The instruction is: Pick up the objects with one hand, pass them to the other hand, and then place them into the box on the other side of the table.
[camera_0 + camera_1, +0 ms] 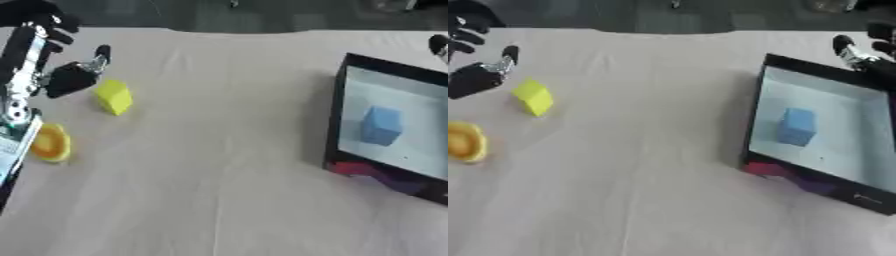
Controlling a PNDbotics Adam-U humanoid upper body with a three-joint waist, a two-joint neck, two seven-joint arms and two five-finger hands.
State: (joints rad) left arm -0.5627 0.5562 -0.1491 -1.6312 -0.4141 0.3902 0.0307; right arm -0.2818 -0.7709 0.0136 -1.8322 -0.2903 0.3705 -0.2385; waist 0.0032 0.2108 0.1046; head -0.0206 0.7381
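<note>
A yellow block lies on the cloth-covered table at the left. Just left of it hovers my left hand, its fingers spread and its thumb raised, holding nothing. A round yellow-orange object lies nearer to me, beside my left forearm. At the right stands a black-rimmed box with a white floor, and a blue cube rests inside it. My right hand shows only as a few fingers above the box's far edge, apart from the cube.
A red and purple patch marks the box's near wall. The beige cloth spreads between the yellow things and the box. A dark floor lies beyond the table's far edge.
</note>
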